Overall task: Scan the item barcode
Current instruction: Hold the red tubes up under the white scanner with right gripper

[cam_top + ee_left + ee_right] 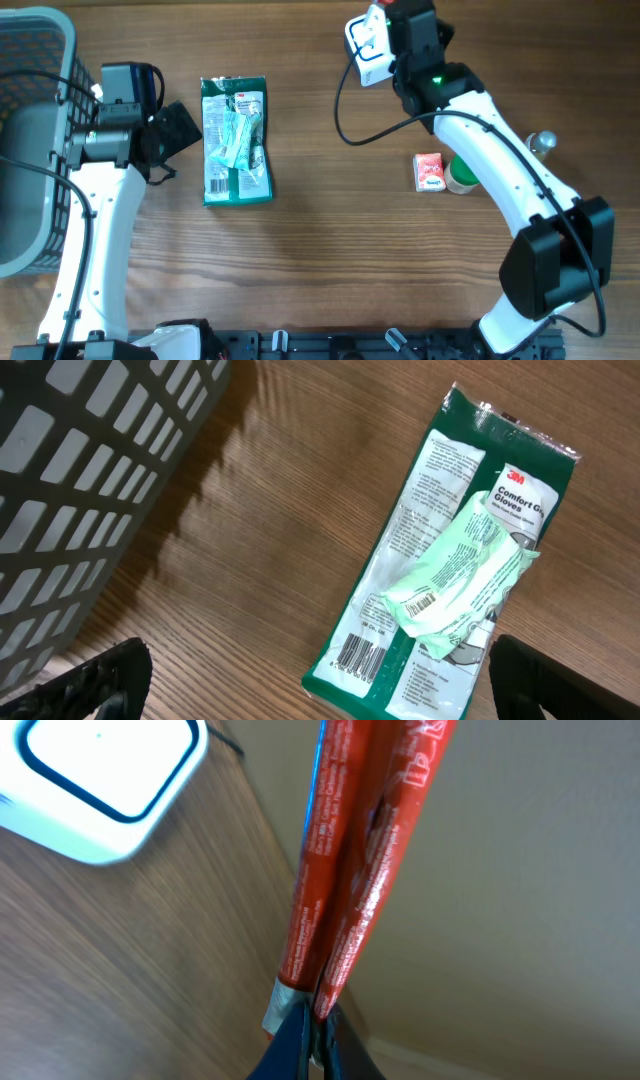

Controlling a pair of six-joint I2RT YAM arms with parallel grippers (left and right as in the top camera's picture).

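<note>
At your far left sits the grey slatted basket [62,40], and just beside it the left gripper [168,132] hangs with its jaws spread wide, holding nothing. You'll see it is right next to a green glove package [236,140] lying flat on the wooden table [330,250]. A pale green folded pack [460,575] rests across the package, and a printed barcode [362,652] shows at the package's lower corner. Move your eye right to the far edge of the table, where the white scanner [95,780] with its dark-rimmed window lies. Just beside it, your right gripper [315,1020] is pinched tight on the red packet [360,850]. That packet is flat and glossy and you see it nearly edge-on. It has white lettering, a blue stripe down one side and a silvery sealed end at the jaws, and it is lifted clear of the wood. Further right, under the arm, a small red box [429,172] stands touching a green-lidded jar [462,177].
</note>
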